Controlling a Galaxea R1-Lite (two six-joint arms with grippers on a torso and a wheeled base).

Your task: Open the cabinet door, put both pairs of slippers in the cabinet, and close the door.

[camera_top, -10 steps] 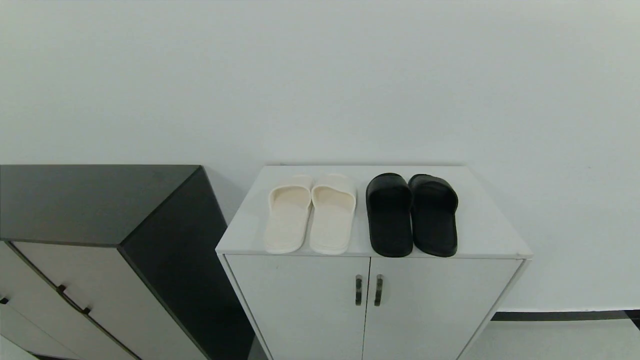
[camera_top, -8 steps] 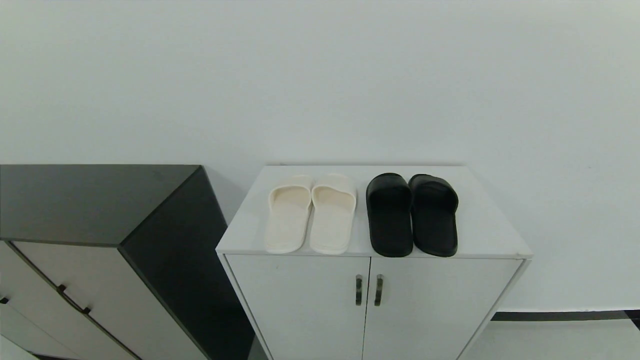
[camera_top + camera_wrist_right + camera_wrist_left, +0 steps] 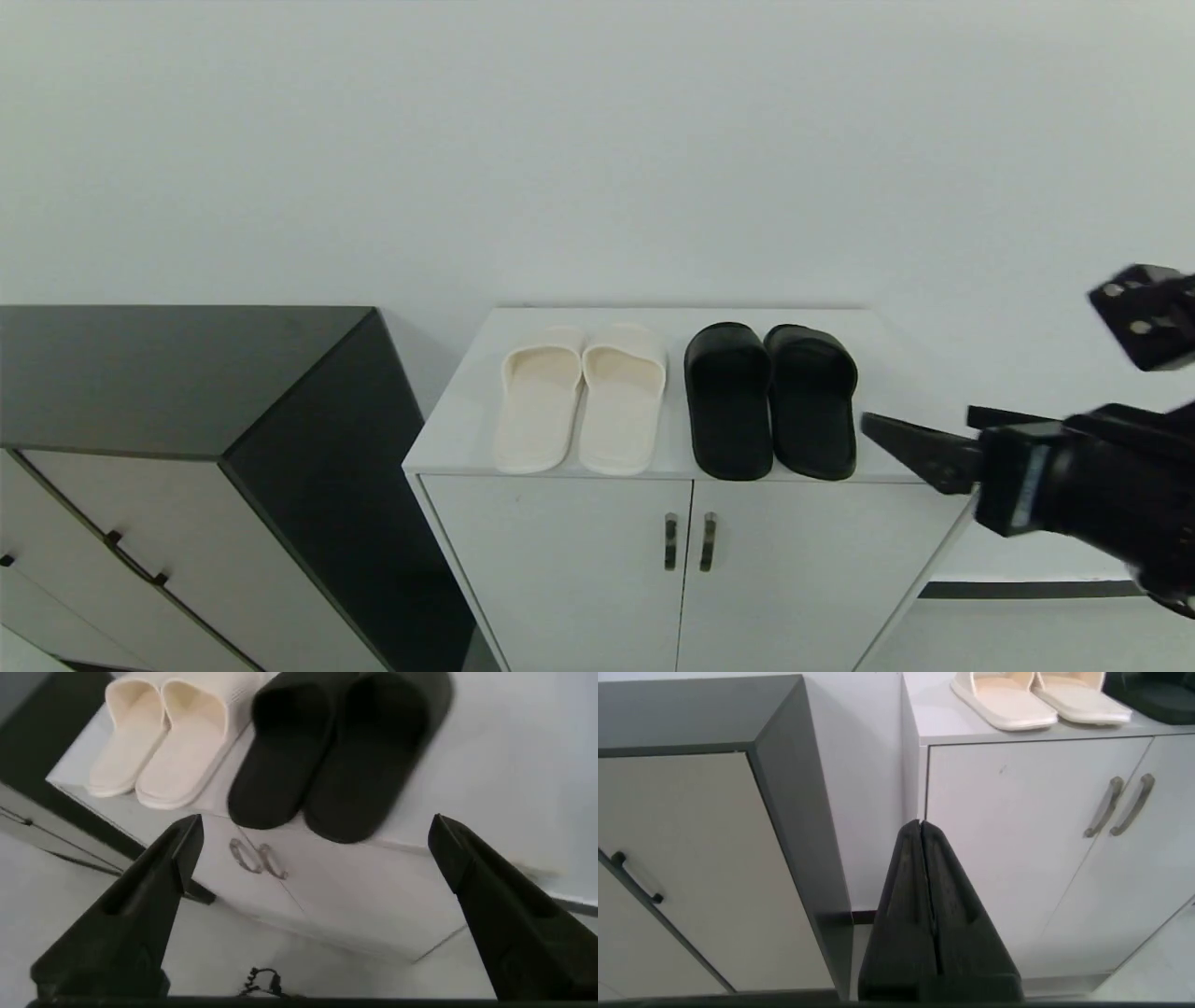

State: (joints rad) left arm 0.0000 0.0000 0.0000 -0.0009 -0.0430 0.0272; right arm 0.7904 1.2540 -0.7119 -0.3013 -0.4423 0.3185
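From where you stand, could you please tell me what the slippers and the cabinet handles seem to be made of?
Cream slippers: likely moulded foam or rubber, matte; one-piece look, no seams. Black slippers: apparently the same moulded material, matte, smooth strap. Cabinet handles: probably metal, dull grey sheen with lighter highlights.

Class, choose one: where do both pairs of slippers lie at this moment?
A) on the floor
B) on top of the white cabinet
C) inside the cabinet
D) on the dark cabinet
B: the cream slippers and the black slippers lie side by side on top of the white cabinet, its doors shut.
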